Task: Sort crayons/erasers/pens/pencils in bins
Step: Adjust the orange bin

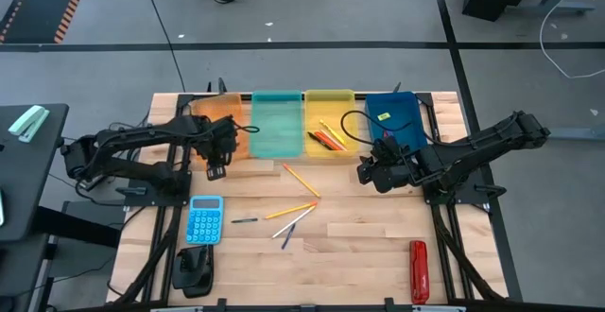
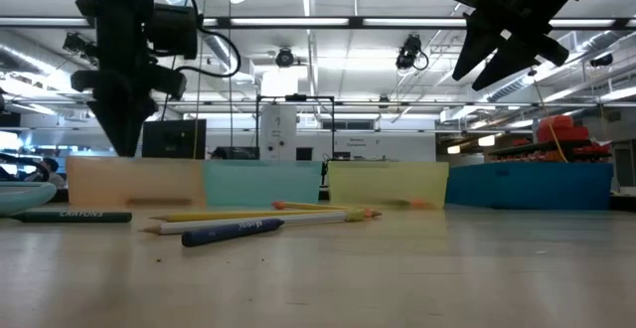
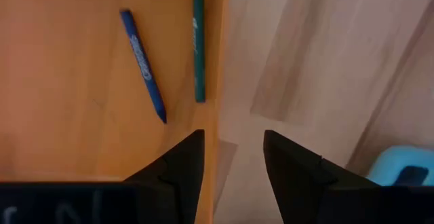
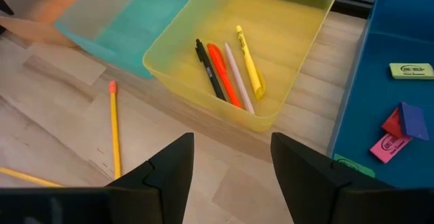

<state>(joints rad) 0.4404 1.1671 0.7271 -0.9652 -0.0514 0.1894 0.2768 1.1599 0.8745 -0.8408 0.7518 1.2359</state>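
I see four translucent rectangular plastic bins in a row at the table's far edge: orange bin (image 1: 216, 115), teal bin (image 1: 276, 123), yellow bin (image 1: 330, 99), dark blue bin (image 1: 394, 112). The left wrist view alone shows two slim paper-wrapped crayons, one blue (image 3: 143, 64) and one green (image 3: 198, 41), lying apart on the orange bin's smooth floor. The right wrist view shows four thin pens (image 4: 229, 72) side by side in the yellow bin, and small blocky erasers (image 4: 399, 129) in the dark blue bin. Loose on the wooden table (image 1: 359, 246) lie long thin pencils (image 1: 301, 182), with two crayons among them.

The left gripper (image 1: 216, 165) hangs over the orange bin's near wall, fingers parted, holding nothing. The right gripper (image 1: 368, 173) hovers near the yellow and blue bins, fingers partly open, empty.

A light-blue calculator (image 1: 204, 219) and a red oblong tool (image 1: 419, 271) rest nearer the front edge.
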